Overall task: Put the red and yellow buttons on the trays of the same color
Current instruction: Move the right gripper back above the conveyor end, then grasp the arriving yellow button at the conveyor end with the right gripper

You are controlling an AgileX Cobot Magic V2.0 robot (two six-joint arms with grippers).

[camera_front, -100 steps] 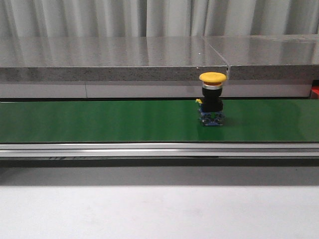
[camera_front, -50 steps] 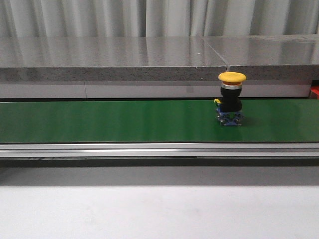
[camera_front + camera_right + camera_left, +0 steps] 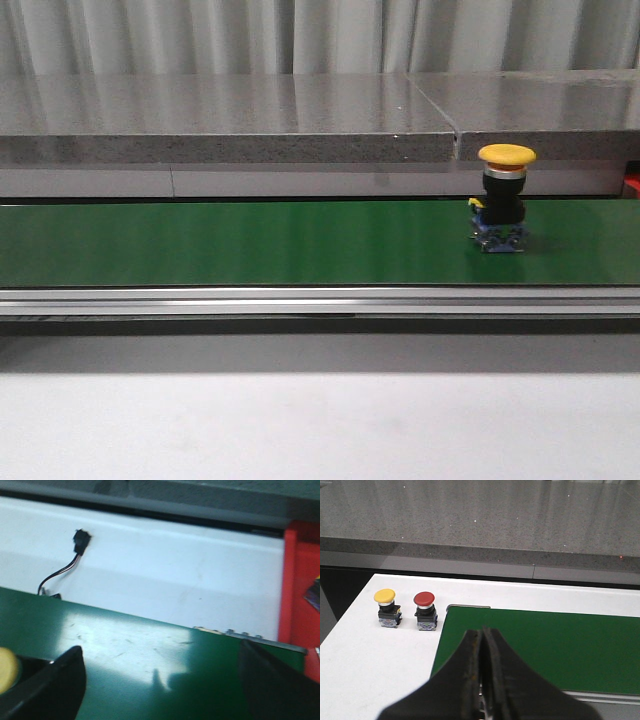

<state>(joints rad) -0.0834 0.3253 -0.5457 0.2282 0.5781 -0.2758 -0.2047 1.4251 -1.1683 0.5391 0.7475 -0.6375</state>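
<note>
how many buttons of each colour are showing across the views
yellow buttons: 2, one on the green belt, one on the white surface off the belt's end
red buttons: 1, beside that yellow one
total: 3
The yellow sliver at the edge of the right wrist view is probably the belt button again, so it is not counted twice.

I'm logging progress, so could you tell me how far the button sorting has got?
Nothing looks placed yet. A yellow button stands on the green belt, ungripped; the right gripper is open over the belt near the red tray. Two more buttons, yellow and red, wait beside the belt, and the left gripper is shut, empty.
</note>
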